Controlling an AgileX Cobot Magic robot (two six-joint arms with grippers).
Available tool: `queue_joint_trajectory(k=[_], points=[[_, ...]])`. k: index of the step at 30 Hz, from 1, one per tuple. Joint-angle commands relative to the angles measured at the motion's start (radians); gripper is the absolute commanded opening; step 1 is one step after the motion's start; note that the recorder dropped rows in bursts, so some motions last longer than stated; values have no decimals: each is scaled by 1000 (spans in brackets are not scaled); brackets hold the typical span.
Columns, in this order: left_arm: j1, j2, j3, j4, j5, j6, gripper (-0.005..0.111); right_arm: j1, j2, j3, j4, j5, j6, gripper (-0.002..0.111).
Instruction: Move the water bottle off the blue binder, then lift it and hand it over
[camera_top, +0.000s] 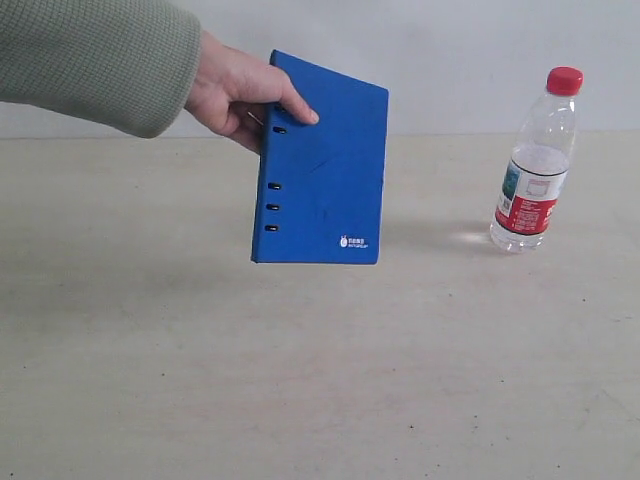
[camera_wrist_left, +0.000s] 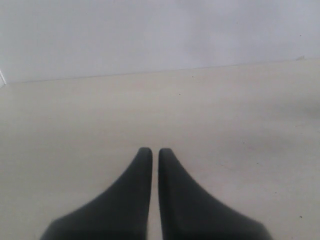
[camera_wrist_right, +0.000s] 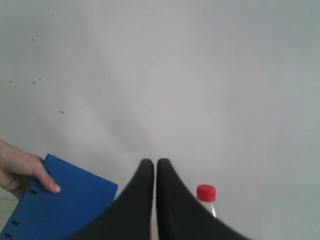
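Observation:
The blue binder (camera_top: 322, 165) is held upright above the table by a person's hand (camera_top: 232, 95) reaching in from the upper left; the right wrist view shows the binder (camera_wrist_right: 60, 205) and the hand (camera_wrist_right: 20, 172) too. The water bottle (camera_top: 536, 165), clear with a red cap and a red-and-white label, stands upright on the table at the right, apart from the binder; its cap (camera_wrist_right: 206, 193) shows beside my right gripper (camera_wrist_right: 151, 162), which is shut and empty. My left gripper (camera_wrist_left: 151, 151) is shut over bare table, empty. Neither gripper appears in the exterior view.
A green-sleeved arm (camera_top: 95, 60) crosses the upper left. The beige table (camera_top: 320, 380) runs back to a pale wall (camera_top: 450, 50).

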Motion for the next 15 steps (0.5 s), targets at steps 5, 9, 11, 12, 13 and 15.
queue_joint_trajectory(k=[5, 9, 11, 12, 13, 15], points=[[3, -3, 3, -1, 3, -10, 4, 1, -4, -1, -1, 0, -3, 0], [3, -3, 3, -1, 3, -10, 4, 1, -4, -1, -2, -34, -3, 0], [3, -3, 3, -1, 3, -10, 4, 1, -4, -1, -22, -42, 12, 0], [3, -3, 3, -1, 3, -10, 4, 1, -4, -1, -22, -48, 38, 0], [3, -3, 3, -1, 3, -10, 4, 1, -4, -1, -22, -48, 57, 0], [3, -3, 3, -1, 3, -10, 4, 1, -4, -1, -22, -48, 75, 0]])
